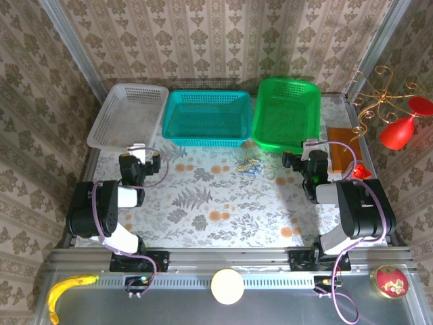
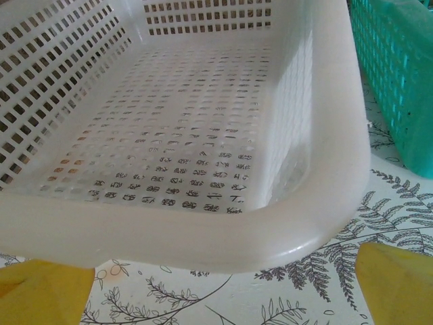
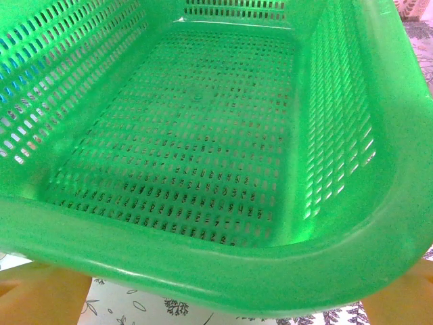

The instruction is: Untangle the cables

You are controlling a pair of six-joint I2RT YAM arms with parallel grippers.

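Observation:
The cables (image 1: 250,167) lie as a small clump of thin blue, white and yellowish wires on the floral tablecloth, just in front of the gap between the teal and green baskets. My left gripper (image 1: 138,149) stands open at the near rim of the white basket (image 1: 128,115), far to the left of the clump. In the left wrist view its yellow fingertips (image 2: 40,291) sit wide apart with bare cloth between them. My right gripper (image 1: 306,146) is open too, facing the green basket (image 1: 287,112), a little to the right of the clump. Nothing lies between its fingertips (image 3: 40,294).
A teal basket (image 1: 205,116) stands between the white basket (image 2: 203,230) and the green basket (image 3: 203,250) along the back. A wooden block (image 1: 342,150) and a small red object (image 1: 360,171) lie at the right edge. A banana (image 1: 67,288) and a cream disc (image 1: 227,286) rest on the front rail.

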